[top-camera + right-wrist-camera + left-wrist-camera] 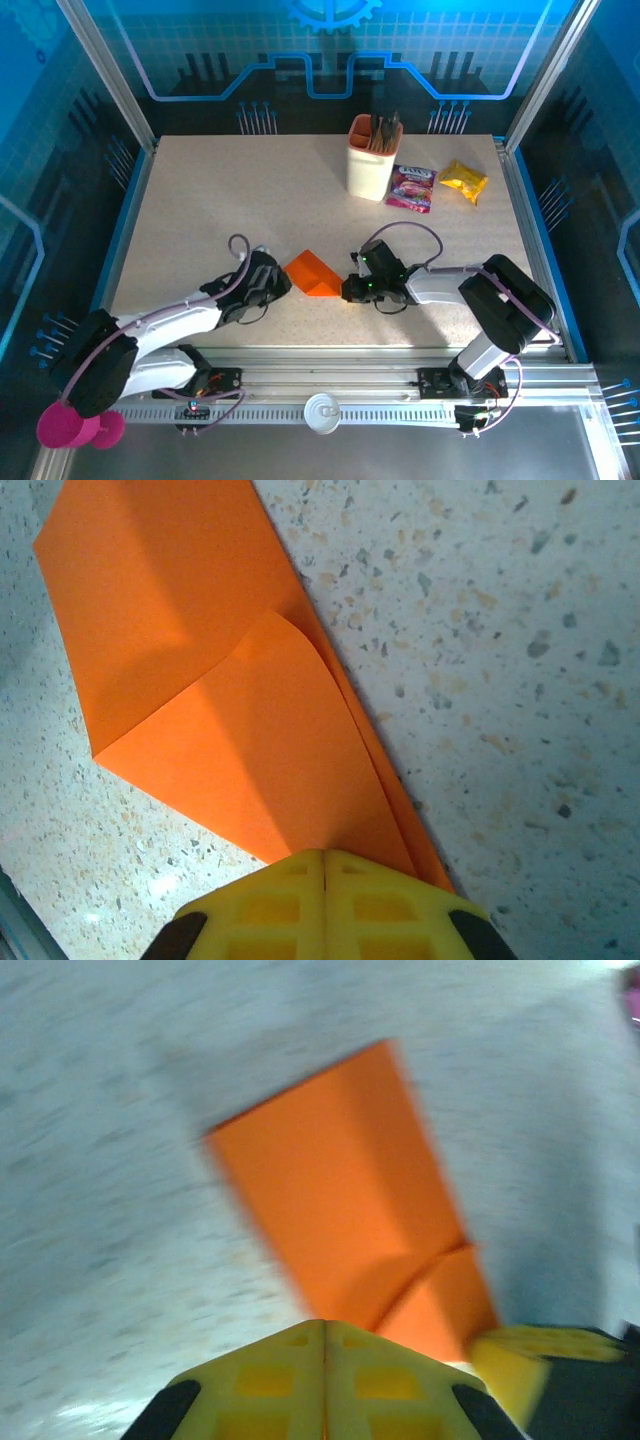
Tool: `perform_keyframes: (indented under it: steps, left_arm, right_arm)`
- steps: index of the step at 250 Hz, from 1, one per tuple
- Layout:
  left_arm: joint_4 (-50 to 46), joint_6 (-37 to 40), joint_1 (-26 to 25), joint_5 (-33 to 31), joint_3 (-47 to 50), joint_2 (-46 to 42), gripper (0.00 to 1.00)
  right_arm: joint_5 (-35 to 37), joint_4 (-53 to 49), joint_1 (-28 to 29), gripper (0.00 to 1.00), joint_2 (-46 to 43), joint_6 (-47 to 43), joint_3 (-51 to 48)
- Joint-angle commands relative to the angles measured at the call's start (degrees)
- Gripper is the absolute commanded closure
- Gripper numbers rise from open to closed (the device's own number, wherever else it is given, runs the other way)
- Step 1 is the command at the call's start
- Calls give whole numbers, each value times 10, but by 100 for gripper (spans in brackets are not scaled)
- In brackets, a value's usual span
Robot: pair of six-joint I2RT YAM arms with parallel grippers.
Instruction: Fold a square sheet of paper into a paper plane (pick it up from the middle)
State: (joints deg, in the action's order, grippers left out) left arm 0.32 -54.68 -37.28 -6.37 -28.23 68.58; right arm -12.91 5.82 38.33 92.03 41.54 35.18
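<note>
The square sheet of paper [312, 272] lies folded on the speckled table as a small bright orange wedge with layered creases, between my two grippers. In the right wrist view the paper [230, 710] narrows toward my right gripper [325, 855], which is shut, its tips resting on the narrow end. My left gripper [324, 1325] is also shut, with its tips at the paper's [350, 1200] opposite edge; this view is blurred. From above, the left gripper [280, 282] and right gripper [350, 290] flank the paper closely.
A peach cup [371, 160] holding dark sticks stands at the back, with a purple snack packet [411, 187] and a yellow packet [463, 181] to its right. A metal rail [330, 375] runs along the near edge.
</note>
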Motion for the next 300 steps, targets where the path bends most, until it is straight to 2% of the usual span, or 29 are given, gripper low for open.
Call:
perform_keyframes:
  steps: [1, 35, 53, 114, 184, 239, 264, 300]
  left_arm:
    - [-37, 104, -16, 62, -68, 43, 91]
    - [-4, 131, -48, 108, -116, 137, 97]
    - [5, 139, -63, 104, -126, 175, 100]
    - [32, 149, -69, 83, -119, 254, 100]
    - [75, 106, -69, 55, -63, 297, 100]
    - [100, 79, -70, 61, -39, 297, 100]
    - [99, 72, -70, 61, -37, 287, 100]
    - [95, 71, -70, 62, -41, 283, 100]
  right_arm:
    - [74, -111, -15, 100, 43, -42, -18]
    - [66, -105, -16, 100, 51, -44, -13]
    - [62, -101, -16, 100, 53, -40, -13]
    - [54, -96, -16, 100, 50, -39, -14]
    - [16, -113, -39, 100, 4, -54, -8]
    - [25, -164, -64, 99, -90, -49, 12]
    - [23, -167, -62, 99, -119, -32, 15]
    - [20, -135, -36, 100, -113, 5, 18]
